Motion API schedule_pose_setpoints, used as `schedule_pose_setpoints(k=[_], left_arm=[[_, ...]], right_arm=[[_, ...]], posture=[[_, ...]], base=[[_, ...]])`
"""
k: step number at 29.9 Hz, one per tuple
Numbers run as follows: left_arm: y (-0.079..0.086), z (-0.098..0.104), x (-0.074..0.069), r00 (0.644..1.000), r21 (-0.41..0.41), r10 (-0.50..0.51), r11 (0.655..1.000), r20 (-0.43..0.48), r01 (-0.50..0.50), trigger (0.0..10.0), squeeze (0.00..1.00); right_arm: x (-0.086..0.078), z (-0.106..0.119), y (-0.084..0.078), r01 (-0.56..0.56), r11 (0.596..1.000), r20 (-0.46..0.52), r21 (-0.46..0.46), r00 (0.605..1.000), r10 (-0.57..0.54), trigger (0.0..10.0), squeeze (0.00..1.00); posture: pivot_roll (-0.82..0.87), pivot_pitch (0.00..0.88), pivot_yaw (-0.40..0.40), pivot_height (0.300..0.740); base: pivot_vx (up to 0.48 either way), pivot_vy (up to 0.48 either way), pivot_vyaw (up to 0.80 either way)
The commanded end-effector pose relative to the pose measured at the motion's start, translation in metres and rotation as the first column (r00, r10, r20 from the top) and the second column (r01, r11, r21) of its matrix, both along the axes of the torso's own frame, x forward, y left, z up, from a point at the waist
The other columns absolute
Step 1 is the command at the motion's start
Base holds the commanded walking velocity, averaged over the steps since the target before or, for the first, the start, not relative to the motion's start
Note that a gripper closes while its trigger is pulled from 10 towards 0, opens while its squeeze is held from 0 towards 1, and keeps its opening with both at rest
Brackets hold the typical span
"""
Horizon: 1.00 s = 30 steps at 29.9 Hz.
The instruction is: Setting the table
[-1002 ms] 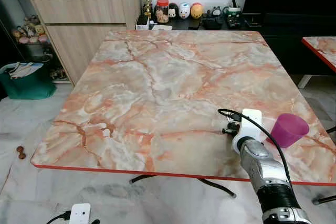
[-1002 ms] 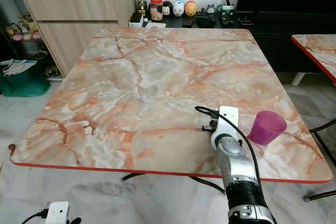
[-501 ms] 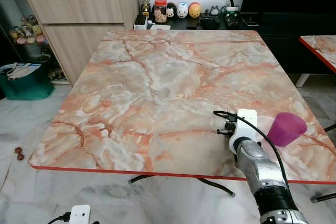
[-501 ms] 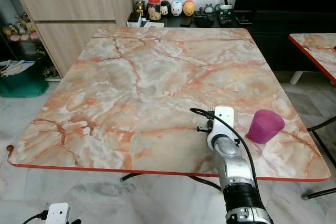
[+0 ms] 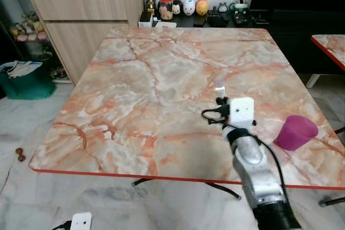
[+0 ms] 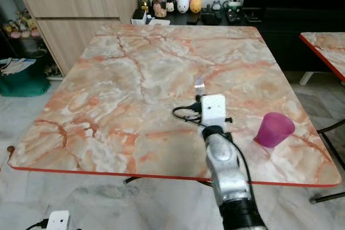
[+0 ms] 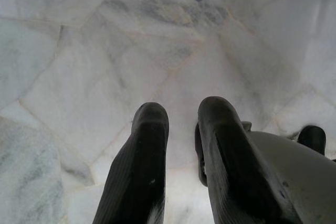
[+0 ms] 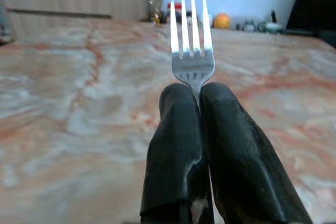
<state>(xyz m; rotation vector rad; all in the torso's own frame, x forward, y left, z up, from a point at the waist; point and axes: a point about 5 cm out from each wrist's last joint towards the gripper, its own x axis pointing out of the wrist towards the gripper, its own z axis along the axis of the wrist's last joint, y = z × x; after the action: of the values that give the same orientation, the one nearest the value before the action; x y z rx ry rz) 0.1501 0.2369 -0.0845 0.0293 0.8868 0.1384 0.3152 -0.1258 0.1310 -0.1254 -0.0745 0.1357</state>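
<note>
The right pincer [image 8: 198, 95] pinches a fork [image 8: 191, 40] tines-forward above the marble tabletop [image 5: 161, 79], left of a purple cup [image 5: 295, 132] standing near the edge, while the left pincer [image 7: 181, 116] hangs slightly spread over the floor [image 7: 79, 51].

I see silver fork [image 8: 191, 43] pinched in right gripper [image 8: 198, 95], tines out over table [image 5: 135, 79]; purple cup [image 5: 295, 132] upright nr table's right edge.
</note>
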Motion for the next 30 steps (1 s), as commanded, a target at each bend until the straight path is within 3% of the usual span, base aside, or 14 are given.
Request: schedule_pose_setpoints(k=[1,3,5,11,20,23,27,30], left_arm=[[0.004,-0.003,-0.01,0.999,0.01,0.009,1.0,-0.045,-0.009,10.0,0.0],[0.004,-0.004,-0.012,0.999,0.011,0.007,1.0,-0.054,-0.006,10.0,0.0],[0.004,-0.005,-0.014,0.998,0.009,0.001,1.0,-0.061,-0.001,10.0,0.0],[0.004,-0.005,-0.014,0.998,0.009,0.001,1.0,-0.061,-0.001,10.0,0.0],[0.005,-0.005,-0.014,0.998,0.019,-0.004,1.0,-0.062,0.005,10.0,0.0],[0.006,-0.004,-0.013,0.998,0.024,-0.005,1.0,-0.063,0.006,10.0,0.0],[0.006,-0.004,-0.012,0.998,0.024,-0.007,1.0,-0.061,0.008,10.0,0.0],[0.006,-0.004,-0.014,0.998,0.024,-0.008,1.0,-0.059,0.009,10.0,0.0]], right_arm=[[-0.006,0.015,0.004,-0.025,0.999,0.1,-0.033,0.995,0.028,10.0,0.0],[-0.012,0.02,0.005,-0.025,0.996,0.166,-0.083,0.985,0.038,10.0,0.0],[-0.016,0.025,0.003,-0.005,0.998,0.209,-0.068,0.978,0.019,10.0,0.0],[-0.018,0.034,0.006,-0.01,0.994,0.276,-0.107,0.96,0.039,10.0,0.0],[-0.013,0.037,0.007,-0.003,0.995,0.281,-0.101,0.959,0.031,10.0,0.0],[-0.01,0.049,0.01,-0.005,0.996,0.324,-0.085,0.946,0.032,10.0,0.0],[-0.015,0.062,0.014,-0.029,0.997,0.371,-0.077,0.927,0.056,10.0,0.0],[-0.023,0.05,0.008,-0.013,0.995,0.34,-0.095,0.939,0.045,10.0,0.0]], posture=[[-0.05,0.0,0.008,0.707],[-0.07,0.0,0.018,0.707],[-0.07,0.0,0.017,0.707],[-0.07,0.0,0.017,0.707],[-0.07,0.0,0.018,0.707],[-0.07,0.0,0.017,0.707],[-0.06,0.0,0.009,0.707],[-0.06,0.0,0.008,0.707]], base=[[0.0,0.0,0.0],[0.0,0.0,0.0],[0.0,0.0,0.0],[0.0,0.0,0.0],[0.0,0.0,0.0],[0.0,0.0,0.0],[0.0,0.0,0.0],[0.0,0.0,0.0]])
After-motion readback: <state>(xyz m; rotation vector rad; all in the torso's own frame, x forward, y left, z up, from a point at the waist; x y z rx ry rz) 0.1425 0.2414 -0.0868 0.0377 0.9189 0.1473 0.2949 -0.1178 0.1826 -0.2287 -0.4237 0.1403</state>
